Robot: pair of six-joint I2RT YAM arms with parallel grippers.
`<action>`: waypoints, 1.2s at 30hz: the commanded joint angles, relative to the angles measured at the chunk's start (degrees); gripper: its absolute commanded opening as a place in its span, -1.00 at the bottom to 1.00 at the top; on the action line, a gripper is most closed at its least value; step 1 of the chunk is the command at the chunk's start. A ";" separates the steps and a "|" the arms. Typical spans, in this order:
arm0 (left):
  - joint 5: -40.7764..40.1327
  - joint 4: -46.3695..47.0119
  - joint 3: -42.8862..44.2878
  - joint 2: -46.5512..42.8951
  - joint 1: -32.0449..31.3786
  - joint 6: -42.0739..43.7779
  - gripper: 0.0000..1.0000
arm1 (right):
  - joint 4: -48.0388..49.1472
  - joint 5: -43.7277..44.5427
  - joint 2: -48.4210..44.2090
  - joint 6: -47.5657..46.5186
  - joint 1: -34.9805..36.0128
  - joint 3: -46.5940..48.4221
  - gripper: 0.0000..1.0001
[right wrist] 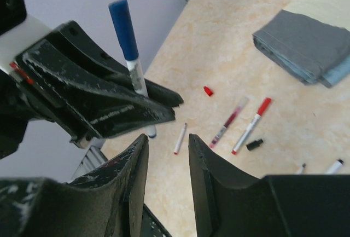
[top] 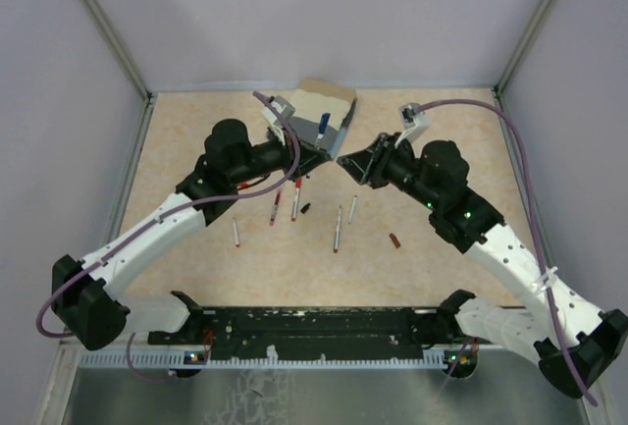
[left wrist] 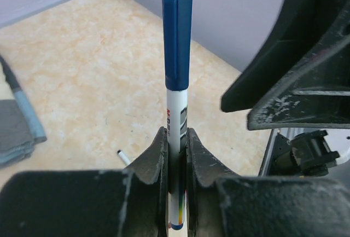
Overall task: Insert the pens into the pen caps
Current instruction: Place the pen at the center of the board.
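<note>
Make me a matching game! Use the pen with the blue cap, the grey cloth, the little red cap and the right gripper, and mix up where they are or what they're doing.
Things:
1. pen with the blue cap
2. cloth
3. red cap
4. right gripper

States:
A. folded up on the table
B. open, with nothing in it
C. clamped in the left gripper
D. lying loose on the table

Pairs: 1-C, 2-A, 3-D, 4-B

OBSTACLES: left end effector (top: pixel 319 150) gripping blue-capped pen (top: pixel 323 126) and right end effector (top: pixel 345 161) stand nearly tip to tip just in front of folded cloth (top: pixel 329 103) | loose pens (top: pixel 295 199) and red cap (top: pixel 394 240) lie farther in front | FREE: bare counter (top: pixel 182 116) left and right of cloth
</note>
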 commanded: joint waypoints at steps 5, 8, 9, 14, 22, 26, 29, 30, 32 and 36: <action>-11.85 -13.34 -1.31 0.56 1.55 0.78 -1.00 | -5.10 9.93 -5.70 -1.12 0.01 -7.77 -0.28; -16.10 -17.83 -1.76 2.55 2.03 -0.31 -1.00 | -6.06 11.24 -5.73 -0.90 -0.05 -8.93 -0.28; -17.76 -19.19 -2.08 2.84 2.17 -0.91 -1.00 | -6.89 12.23 -5.49 -0.46 0.02 -8.95 -0.28; -25.46 -22.50 -3.54 5.14 2.42 -1.80 -1.00 | -9.05 15.39 -3.92 1.48 -0.03 -9.60 -0.28; -32.01 -29.67 -1.16 14.21 2.53 -3.44 -1.00 | -9.33 16.46 -3.01 3.14 0.03 -11.49 -0.28; -34.02 -31.61 0.72 18.86 2.46 -4.41 -1.00 | -9.25 16.68 -3.23 3.82 0.03 -12.67 -0.28; -34.67 -31.73 1.54 21.54 2.52 -4.80 -1.00 | -9.10 16.36 -3.13 4.27 0.08 -13.22 -0.28; -34.63 -31.62 1.71 22.09 2.52 -4.93 -1.00 | -9.02 16.29 -3.12 4.45 0.08 -13.40 -0.28; -34.47 -31.12 1.97 23.25 2.57 -4.84 -1.00 | -8.77 15.97 -3.04 4.67 0.09 -13.76 -0.28; -34.96 -30.51 2.90 25.54 2.83 -4.68 -1.00 | -8.73 15.51 -2.82 4.92 0.03 -14.03 -0.29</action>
